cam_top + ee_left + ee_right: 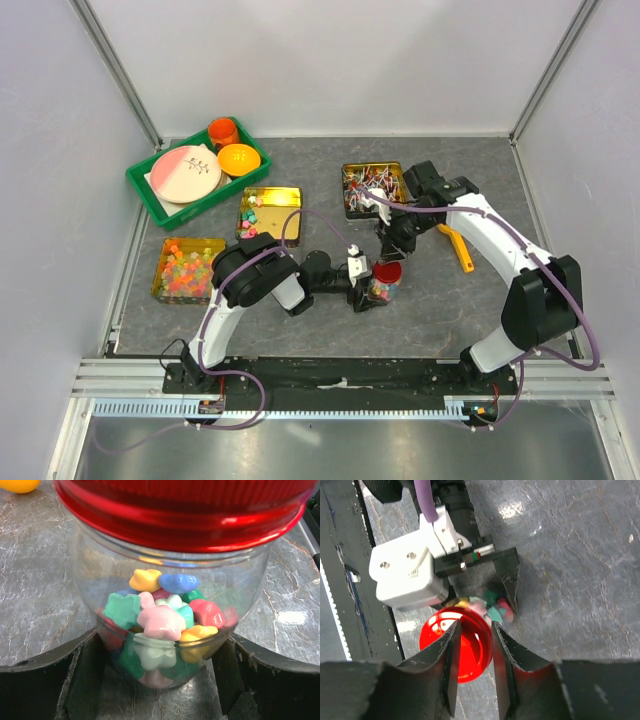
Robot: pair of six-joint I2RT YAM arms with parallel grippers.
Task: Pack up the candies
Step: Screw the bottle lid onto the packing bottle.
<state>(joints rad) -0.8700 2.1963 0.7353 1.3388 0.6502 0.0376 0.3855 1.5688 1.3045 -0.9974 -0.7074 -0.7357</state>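
Note:
My left gripper [368,292] is shut on a clear jar [380,292] at mid-table. In the left wrist view the jar [165,605] stands between my fingers [82,680], its lower half filled with pastel star candies [161,622]. A red lid [185,515] sits on its mouth. My right gripper [398,252] hangs just above the lid [388,271]. In the right wrist view its jaws [475,630] stand a narrow gap apart over the lid [472,650], which is wider than that gap. More candies lie in a gold tin [268,211].
A gold tin of wrapped lollipops [373,188] is behind my right gripper. A tin of orange gummy pieces [187,269] is at the left. A green tray [150,195] at back left holds a plate, an orange cup and a bowl. A yellow scoop [457,248] lies to the right.

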